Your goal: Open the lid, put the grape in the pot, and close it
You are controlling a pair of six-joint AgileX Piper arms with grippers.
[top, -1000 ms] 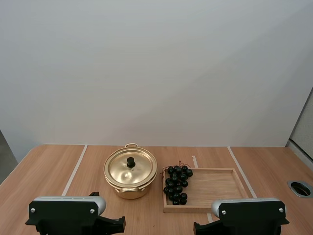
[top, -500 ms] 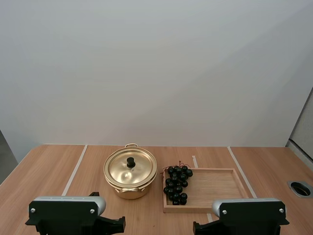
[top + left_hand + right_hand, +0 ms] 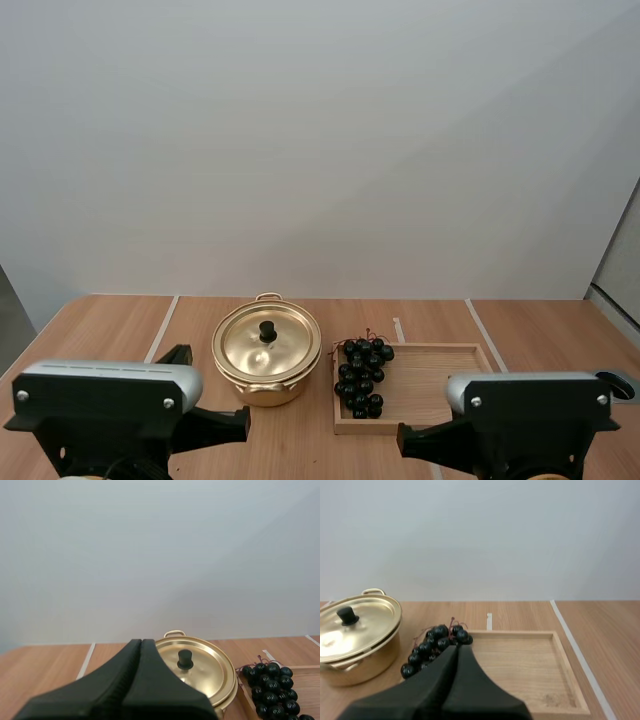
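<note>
A gold pot stands mid-table with its lid on, a black knob at the lid's centre. To its right a bunch of dark grapes lies on the left end of a wooden tray. My left gripper is shut, a single dark wedge well short of the pot and its knob. My right gripper is shut too, its tip well short of the grapes on the tray, the pot off to one side.
Pale tape lines run across the wooden table. A round metal grommet is set in the table at the far right. Both grippers hang in the air at the near edge.
Both grippers have risen and look larger in the high view. The pot, the lid and the grapes have not moved.
</note>
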